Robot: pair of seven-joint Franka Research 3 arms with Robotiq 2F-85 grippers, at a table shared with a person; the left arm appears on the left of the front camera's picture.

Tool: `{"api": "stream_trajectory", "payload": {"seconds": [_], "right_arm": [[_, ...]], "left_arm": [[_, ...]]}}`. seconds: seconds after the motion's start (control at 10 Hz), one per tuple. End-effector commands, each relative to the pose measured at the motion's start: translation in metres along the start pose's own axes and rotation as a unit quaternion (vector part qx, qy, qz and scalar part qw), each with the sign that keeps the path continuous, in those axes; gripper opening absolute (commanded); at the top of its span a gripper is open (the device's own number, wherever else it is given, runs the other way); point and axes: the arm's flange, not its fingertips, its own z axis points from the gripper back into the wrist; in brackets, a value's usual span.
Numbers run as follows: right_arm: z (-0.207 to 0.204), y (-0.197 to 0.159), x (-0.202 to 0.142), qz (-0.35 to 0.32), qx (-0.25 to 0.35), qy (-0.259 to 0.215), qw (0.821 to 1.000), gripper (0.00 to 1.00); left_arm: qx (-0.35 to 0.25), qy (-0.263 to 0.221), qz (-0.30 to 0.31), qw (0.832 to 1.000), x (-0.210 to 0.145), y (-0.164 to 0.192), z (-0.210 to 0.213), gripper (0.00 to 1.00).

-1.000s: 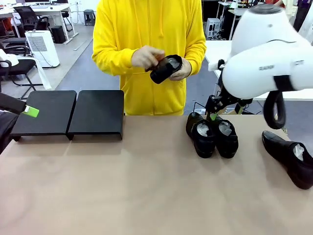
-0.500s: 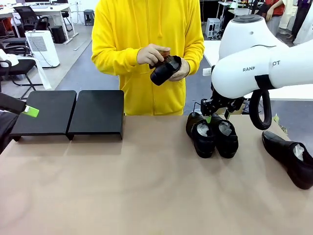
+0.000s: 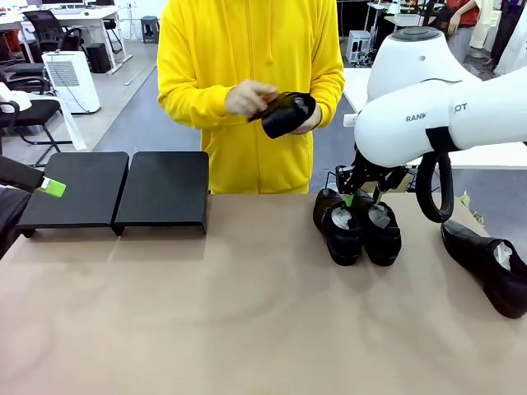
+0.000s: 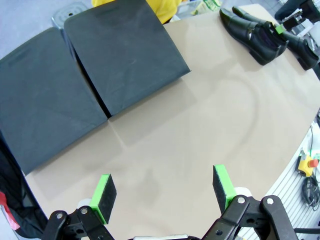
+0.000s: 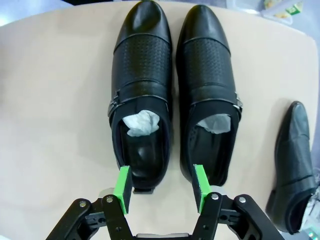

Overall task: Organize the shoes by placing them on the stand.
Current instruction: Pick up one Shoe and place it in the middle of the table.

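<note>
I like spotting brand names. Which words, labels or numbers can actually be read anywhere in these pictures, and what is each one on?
"RANK": grey letters on the white right robot arm in the front view, seemingly part of a longer word.
"OT": further along that same arm.
Glossy black shoes and flat black stands: no text.
Colourful packets beyond the table in the right wrist view: too blurred to read.

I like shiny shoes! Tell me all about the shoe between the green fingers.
The shoe is glossy black, leather-looking, with a dotted panel, a buckled strap and crumpled white paper inside. It sits flat on the table, toe away from the right gripper, close beside its twin. The green pads straddle its heel.
</note>
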Motion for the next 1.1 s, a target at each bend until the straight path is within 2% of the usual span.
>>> {"api": "stream_trajectory", "payload": {"seconds": [0.0,0.5,1.0], "right_arm": [[-0.022,0.003,0.007,-0.026,0.018,-0.004,1.000,0.64],[-0.050,-0.003,0.012,-0.032,0.060,0.034,0.997,0.64],[-0.062,0.002,0.019,-0.017,0.040,0.050,0.998,0.64]], "left_arm": [[-0.010,-0.007,-0.004,1.000,-0.001,0.001,0.001,1.00],[-0.010,-0.007,-0.004,1.000,-0.001,0.001,0.001,1.00],[-0.010,-0.007,-0.004,1.000,-0.001,0.001,0.001,1.00]]}}
